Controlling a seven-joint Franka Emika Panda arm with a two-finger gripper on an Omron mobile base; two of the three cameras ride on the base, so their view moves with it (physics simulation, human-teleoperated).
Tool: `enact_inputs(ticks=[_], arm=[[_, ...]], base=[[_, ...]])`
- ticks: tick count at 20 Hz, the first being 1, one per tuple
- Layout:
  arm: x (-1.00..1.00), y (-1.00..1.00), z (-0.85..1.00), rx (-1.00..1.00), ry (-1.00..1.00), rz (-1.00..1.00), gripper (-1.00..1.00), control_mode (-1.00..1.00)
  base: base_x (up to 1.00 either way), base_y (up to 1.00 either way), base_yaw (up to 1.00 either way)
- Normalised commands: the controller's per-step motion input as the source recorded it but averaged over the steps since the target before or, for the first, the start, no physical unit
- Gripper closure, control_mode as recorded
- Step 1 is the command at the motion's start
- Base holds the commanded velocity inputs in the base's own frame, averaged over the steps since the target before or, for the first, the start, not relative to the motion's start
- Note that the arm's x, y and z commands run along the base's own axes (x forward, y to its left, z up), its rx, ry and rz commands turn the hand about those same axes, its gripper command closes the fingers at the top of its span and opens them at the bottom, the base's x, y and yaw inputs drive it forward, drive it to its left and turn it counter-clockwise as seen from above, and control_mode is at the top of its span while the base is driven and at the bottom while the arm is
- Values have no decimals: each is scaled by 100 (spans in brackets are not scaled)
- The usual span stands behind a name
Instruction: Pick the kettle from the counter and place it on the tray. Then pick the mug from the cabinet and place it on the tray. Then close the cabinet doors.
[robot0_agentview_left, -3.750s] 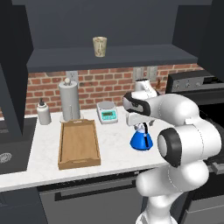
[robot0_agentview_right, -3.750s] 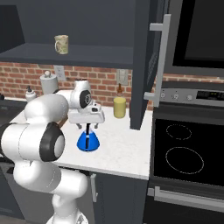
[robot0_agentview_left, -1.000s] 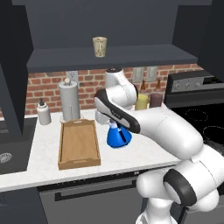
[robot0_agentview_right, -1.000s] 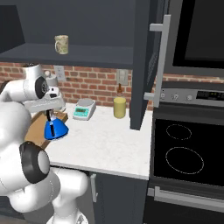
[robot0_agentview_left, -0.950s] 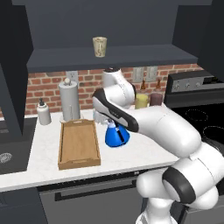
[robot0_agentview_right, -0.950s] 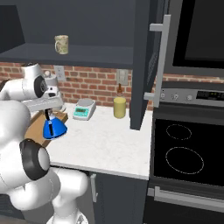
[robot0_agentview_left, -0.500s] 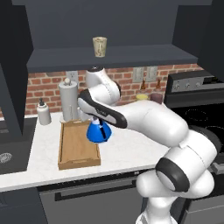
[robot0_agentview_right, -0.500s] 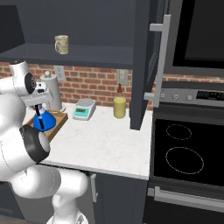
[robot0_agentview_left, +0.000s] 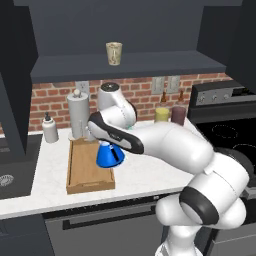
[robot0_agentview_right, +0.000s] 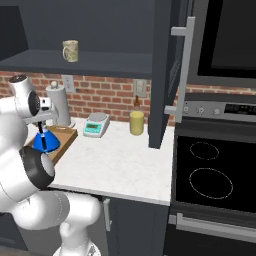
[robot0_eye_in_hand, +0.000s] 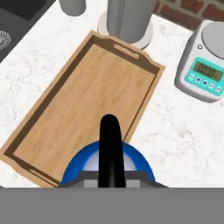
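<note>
This is a home kitchen. A white marbled counter (robot0_agentview_left: 145, 170) runs along a red brick wall (robot0_agentview_left: 145, 90) in the middle of the frame, with a dark wall cabinet (robot0_agentview_left: 125, 65) above, a black stove (robot0_agentview_right: 210, 175) at right, and a sink (robot0_agentview_left: 10, 175) at far left.

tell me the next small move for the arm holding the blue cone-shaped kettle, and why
Probably carry it a little further over the light-brown wooden tray before lowering. The gripper holds the bright-blue cone-shaped kettle by its black arched handle, and in the hand view the kettle sits above the tray's near long rim, partly over the white marbled counter. Lowered here, it could land on the rim.
</note>
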Motion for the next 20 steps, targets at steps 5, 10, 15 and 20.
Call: enact_inputs(ticks=[5,10,15,20], arm=[[28,30,-5,14,-7,0,100,-100],[31,33,-4,12,-7,0,100,-100],[31,27,-14,3,-6,0,100,-100],[31,1,-11,0,0,0,100,-100]], base=[[0,0,0],[0,0,0],[0,0,0],[0,0,0]])
